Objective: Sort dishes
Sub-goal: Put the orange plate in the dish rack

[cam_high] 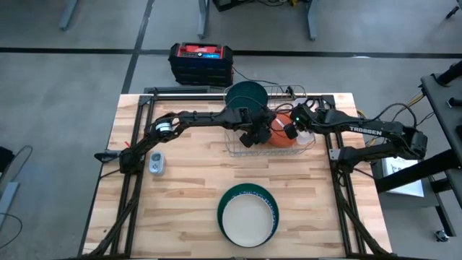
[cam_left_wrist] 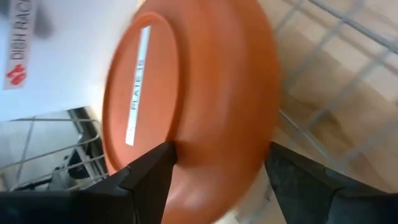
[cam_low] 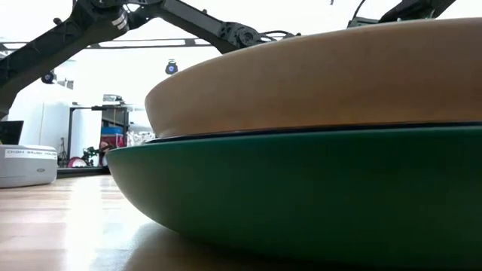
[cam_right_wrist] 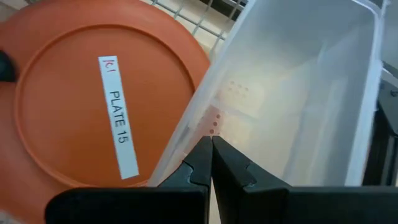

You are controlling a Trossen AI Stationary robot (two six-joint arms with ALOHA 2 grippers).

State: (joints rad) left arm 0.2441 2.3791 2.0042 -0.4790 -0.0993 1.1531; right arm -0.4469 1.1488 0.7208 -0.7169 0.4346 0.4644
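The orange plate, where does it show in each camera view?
High view: orange plate right of centre, in the wire rack.
Low view: not in it.
Left wrist view: fills the centre, between the fingers.
Right wrist view: left half.
Shared landmark: its "PLATE 15" label.

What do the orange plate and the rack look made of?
Orange plate: probably plastic; matte, evenly coloured, with a paper label stuck on its underside. Rack: thin bare metal wire, silvery and slightly glossy, formed into an open grid.

Smooth, apparently matt plastic orange plate [cam_left_wrist: 199,93]; thin metal wire rack [cam_high: 253,148]; pale wood-plank table [cam_high: 188,195].
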